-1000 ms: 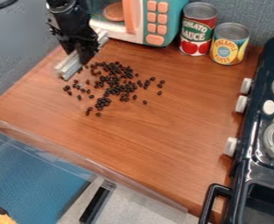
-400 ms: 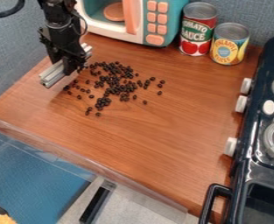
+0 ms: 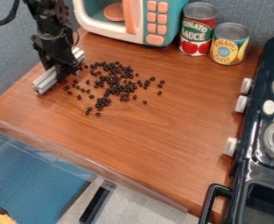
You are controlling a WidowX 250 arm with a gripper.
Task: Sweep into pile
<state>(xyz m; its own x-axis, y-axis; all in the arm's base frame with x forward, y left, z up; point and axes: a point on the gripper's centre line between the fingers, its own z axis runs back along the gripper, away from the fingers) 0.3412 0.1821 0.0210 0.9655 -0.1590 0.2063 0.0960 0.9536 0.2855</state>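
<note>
Beans (image 3: 114,84) look light and apt to roll; the gripper (image 3: 63,71), clamped on that stiff-looking bar (image 3: 45,82), best holds mid-length.

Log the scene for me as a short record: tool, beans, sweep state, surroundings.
Tool: light-colored bar, held slantwise in the gripper
Tool position: at the picture-left side of the beans
Beans: dark, loosely scattered on the wooden counter, denser mid-spread, with strays around
Sweep state: no compact pile yet
Behind: toy microwave, red can, yellow-and-blue can, both upright
Picture right: dark toy stove
</note>
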